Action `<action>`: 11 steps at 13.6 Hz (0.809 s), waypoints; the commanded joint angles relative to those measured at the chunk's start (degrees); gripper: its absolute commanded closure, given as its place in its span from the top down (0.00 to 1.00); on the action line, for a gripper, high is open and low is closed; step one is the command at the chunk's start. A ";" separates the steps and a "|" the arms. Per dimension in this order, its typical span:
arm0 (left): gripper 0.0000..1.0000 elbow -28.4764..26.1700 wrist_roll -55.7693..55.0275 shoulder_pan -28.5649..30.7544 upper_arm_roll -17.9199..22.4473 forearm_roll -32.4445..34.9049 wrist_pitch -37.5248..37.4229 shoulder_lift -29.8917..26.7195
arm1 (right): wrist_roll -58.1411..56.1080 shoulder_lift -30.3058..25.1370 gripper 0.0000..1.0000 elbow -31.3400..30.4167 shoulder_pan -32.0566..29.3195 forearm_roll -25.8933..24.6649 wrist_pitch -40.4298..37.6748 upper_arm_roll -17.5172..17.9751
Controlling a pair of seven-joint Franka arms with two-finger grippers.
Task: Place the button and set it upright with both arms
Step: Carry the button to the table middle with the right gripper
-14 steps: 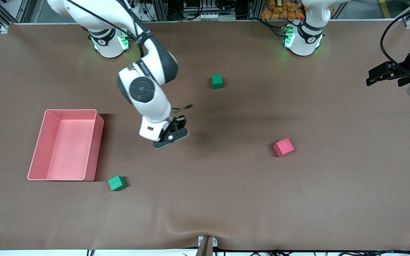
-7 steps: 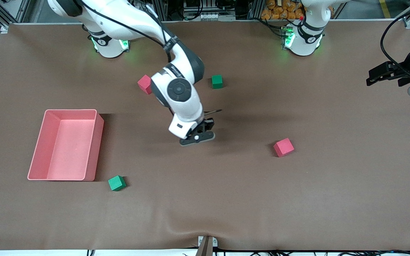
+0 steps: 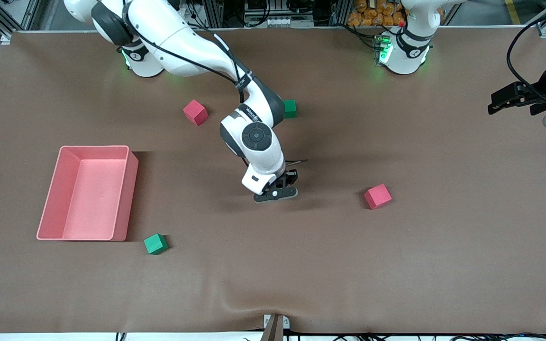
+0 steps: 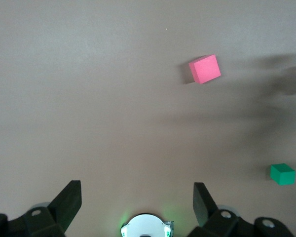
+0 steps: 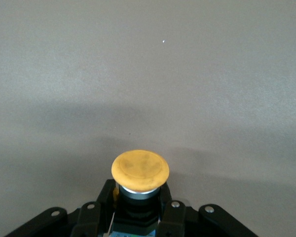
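right gripper: the black two-finger right gripper (image 3: 276, 193) is over the middle of the brown table cloth (image 3: 396, 265), in the middle of the front view. it is squeezed tight on the small button.
button: the little round orange-topped button with a black body (image 5: 139, 173) sits between the fingers, low in the right wrist view.
left gripper: the black left gripper (image 3: 514, 97) waits at the right edge of the front view, its fingers spread wide with nothing in them.
cubes: two red foam cubes (image 3: 377, 196) and two green foam cubes (image 3: 155, 244) lie on the cloth.
tray: a pink plastic tray (image 3: 55, 189) sits at the left of the front view.
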 commanded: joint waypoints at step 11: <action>1.00 0.12 0.47 0.64 -0.33 -0.96 0.02 1.04 | 0.88 6.07 0.00 3.24 4.16 0.89 1.26 0.47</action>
